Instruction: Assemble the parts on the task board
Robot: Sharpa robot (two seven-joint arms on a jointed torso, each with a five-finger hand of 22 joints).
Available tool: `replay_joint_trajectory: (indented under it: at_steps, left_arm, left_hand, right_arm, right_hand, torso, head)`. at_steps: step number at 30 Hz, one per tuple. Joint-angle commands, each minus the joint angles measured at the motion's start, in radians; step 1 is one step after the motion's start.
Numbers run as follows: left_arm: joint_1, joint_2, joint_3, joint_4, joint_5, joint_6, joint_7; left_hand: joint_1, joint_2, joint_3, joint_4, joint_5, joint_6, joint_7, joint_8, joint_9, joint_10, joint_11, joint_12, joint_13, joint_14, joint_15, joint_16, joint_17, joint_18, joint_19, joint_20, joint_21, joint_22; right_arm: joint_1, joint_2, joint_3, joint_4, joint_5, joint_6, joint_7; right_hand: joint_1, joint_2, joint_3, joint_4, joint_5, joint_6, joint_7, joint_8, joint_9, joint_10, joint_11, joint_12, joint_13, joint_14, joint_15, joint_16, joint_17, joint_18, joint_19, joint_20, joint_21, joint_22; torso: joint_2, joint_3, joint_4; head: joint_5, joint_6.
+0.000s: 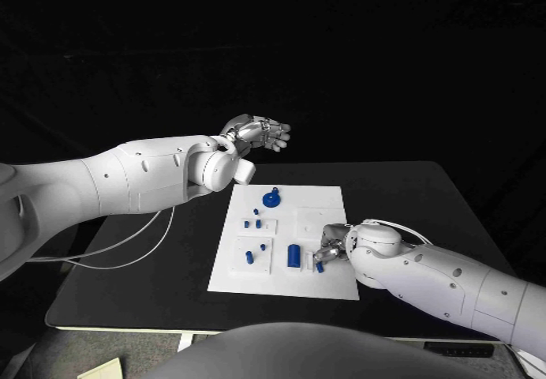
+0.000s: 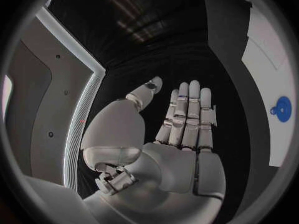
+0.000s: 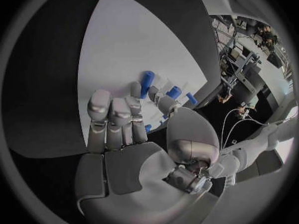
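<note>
The right hand (image 1: 334,245) was opening above a small blue part (image 3: 146,83) on the near right portion of the white task board (image 1: 324,197), while the left hand (image 1: 257,131) hovered empty, fingers extended, beyond the board's far edge.

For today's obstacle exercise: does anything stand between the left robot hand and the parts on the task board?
Nothing visible does. The left robot hand is raised beyond the far edge of the task board, fingers apart and holding nothing. The nearest part, the round blue piece, lies uncovered. The right robot hand works at the board's near right side.
</note>
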Motion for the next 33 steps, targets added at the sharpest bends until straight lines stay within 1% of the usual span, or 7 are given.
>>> replay_joint_trajectory:
  at_steps: [1, 10, 18, 21, 23, 30, 33]
  left_arm:
    - [0.001, 0.002, 0.001, 0.001, -0.004, 0.011, 0.006]
    - [0.001, 0.003, 0.001, 0.001, -0.004, 0.011, 0.007]
    - [0.001, 0.0, 0.001, 0.002, -0.004, 0.011, 0.006]
    - [0.001, -0.002, 0.001, 0.003, -0.005, 0.01, 0.006]
    - [0.001, -0.003, 0.001, 0.002, -0.005, 0.009, 0.006]
    - [0.001, -0.002, 0.001, 0.003, -0.011, 0.013, 0.004]
    - [0.001, -0.003, 0.001, 0.005, -0.019, 0.015, 0.002]
  left_hand:
    - [-0.008, -0.001, 0.001, 0.005, 0.002, -0.003, -0.006, 0.007, -0.001, 0.002, -0.002, 0.003, -0.001, 0.007, 0.0, -0.004, 0.002, 0.02, -0.002, 0.005, -0.006, 0.001]
    - [-0.008, -0.002, 0.001, 0.005, 0.002, -0.003, -0.006, 0.007, -0.002, 0.002, -0.002, 0.003, -0.002, 0.007, 0.0, -0.005, 0.003, 0.02, -0.003, 0.005, -0.007, 0.001]
    - [-0.007, -0.002, 0.001, 0.005, 0.002, -0.003, -0.006, 0.007, -0.002, 0.002, -0.002, 0.003, -0.002, 0.007, 0.0, -0.006, 0.003, 0.02, -0.003, 0.005, -0.007, 0.002]
    - [-0.007, -0.002, 0.001, 0.006, 0.002, -0.003, -0.006, 0.007, -0.002, 0.002, -0.002, 0.003, -0.002, 0.007, 0.0, -0.006, 0.004, 0.02, -0.003, 0.005, -0.007, 0.002]
    - [-0.007, -0.002, 0.001, 0.005, 0.002, -0.003, -0.006, 0.007, -0.002, 0.002, -0.002, 0.003, -0.002, 0.007, 0.0, -0.006, 0.004, 0.02, -0.003, 0.005, -0.007, 0.002]
    - [-0.007, -0.002, 0.001, 0.005, 0.002, -0.003, -0.006, 0.008, -0.002, 0.002, -0.002, 0.003, -0.002, 0.008, 0.0, -0.007, 0.004, 0.02, -0.003, 0.005, -0.007, 0.002]
    - [-0.007, -0.002, 0.001, 0.005, 0.002, -0.003, -0.006, 0.008, -0.002, 0.002, -0.002, 0.003, -0.002, 0.008, 0.0, -0.007, 0.005, 0.02, -0.003, 0.005, -0.007, 0.002]
  right_arm:
    - [-0.012, -0.005, -0.01, -0.01, -0.04, 0.064, -0.027]
    - [-0.013, -0.001, -0.013, -0.009, -0.075, 0.104, -0.034]
    - [-0.012, -0.019, -0.015, -0.006, -0.161, 0.1, -0.041]
    - [-0.012, -0.026, -0.015, 0.001, -0.258, 0.083, -0.037]
    - [-0.012, -0.03, -0.017, 0.006, -0.284, 0.072, -0.041]
    - [-0.012, -0.035, -0.023, 0.022, -0.357, 0.069, -0.051]
    - [-0.012, -0.035, -0.029, 0.025, -0.368, 0.087, -0.054]
  right_hand:
    - [-0.002, -0.012, -0.001, -0.004, 0.0, 0.001, 0.008, -0.007, -0.005, 0.007, -0.001, 0.002, 0.0, 0.0, 0.0, 0.002, 0.0, 0.052, -0.001, 0.003, 0.006, 0.005]
    - [0.002, -0.02, 0.0, -0.014, 0.0, 0.0, 0.008, -0.008, -0.005, 0.007, -0.002, 0.001, -0.001, 0.001, 0.0, 0.002, 0.0, 0.052, 0.0, 0.003, 0.006, 0.004]
    - [0.014, -0.028, 0.001, -0.03, -0.001, 0.0, 0.009, -0.009, -0.006, 0.005, -0.001, -0.001, -0.002, 0.001, 0.0, 0.001, -0.001, 0.052, -0.001, 0.003, 0.005, 0.004]
    - [0.018, -0.036, 0.001, -0.034, -0.001, -0.003, 0.009, -0.01, -0.007, -0.002, -0.001, -0.009, -0.008, 0.0, 0.0, 0.0, -0.001, 0.052, -0.001, 0.003, 0.004, 0.003]
    - [0.024, -0.048, 0.006, -0.036, -0.002, -0.011, 0.012, -0.014, -0.008, -0.012, 0.002, -0.019, -0.015, -0.003, 0.003, -0.005, -0.004, 0.052, -0.005, 0.005, 0.0, 0.001]
    - [0.053, -0.134, 0.027, 0.007, -0.002, -0.028, 0.02, -0.02, -0.008, -0.02, 0.009, -0.029, -0.022, -0.001, 0.01, -0.018, -0.012, 0.052, -0.006, 0.014, -0.012, -0.008]
    - [0.062, -0.154, 0.025, 0.017, -0.002, -0.038, 0.023, -0.023, -0.007, -0.026, 0.013, -0.032, -0.023, -0.001, 0.014, -0.021, -0.014, 0.052, -0.007, 0.016, -0.015, -0.01]
  torso:
    - [0.0, -0.0004, -0.0001]
    - [0.0, -0.001, 0.0002]
    - [0.0, -0.0011, 0.0]
    - [0.0, -0.0006, -0.0002]
    - [0.0, -0.0002, -0.0007]
    - [0.0, 0.0005, -0.0011]
    - [0.0, 0.0004, -0.0009]
  head:
    - [0.0, 0.0]
    - [0.0, 0.0]
    - [0.001, 0.0]
    - [0.002, 0.0]
    - [0.003, 0.0]
    - [0.001, 0.0]
    - [0.0, 0.0]
